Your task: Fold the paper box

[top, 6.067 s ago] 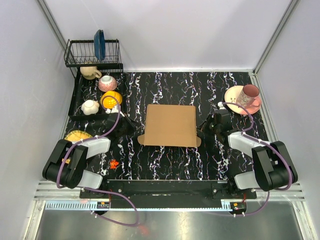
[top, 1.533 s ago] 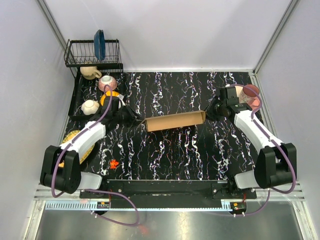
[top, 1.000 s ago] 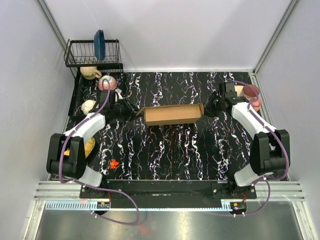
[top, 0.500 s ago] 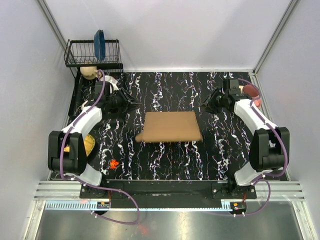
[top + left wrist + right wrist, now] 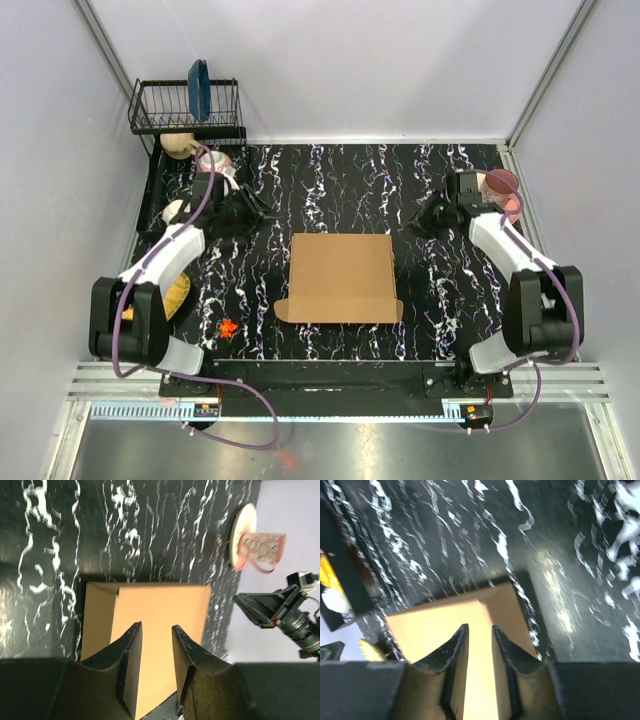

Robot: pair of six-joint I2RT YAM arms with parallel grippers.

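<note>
- Brown card: the box (image 5: 340, 278) lies flat in the middle of the bench (image 5: 330, 180), square to its edges, with a small tab poking out at each near corner.
- Neither arm touches it. The left arm (image 5: 165, 258) hangs beyond its far-left corner and the right arm (image 5: 500, 245) beyond its far-right corner, near the pink cup (image 5: 500, 185).
- Both wrist views look down onto the box between the fingers. Left jaws: slightly apart, nothing between them. Right jaws: a narrow gap, also empty.
- Step in hand, as I judge it: a pause between grasps, with the box let go and lying flat and the next fold not yet begun.
- The next move probably calls for a fresh hold on an edge or a near tab. Flat card offers little to pinch, so one arm may need to pin the sheet while the other works a finger under a flap.
- Against the earlier frames: a second and a half ago the box stood on edge, held up between the two arms. Half a second ago it was nearly flat but further back. It now rests nearer the bases, and both arms have backed off.
</note>
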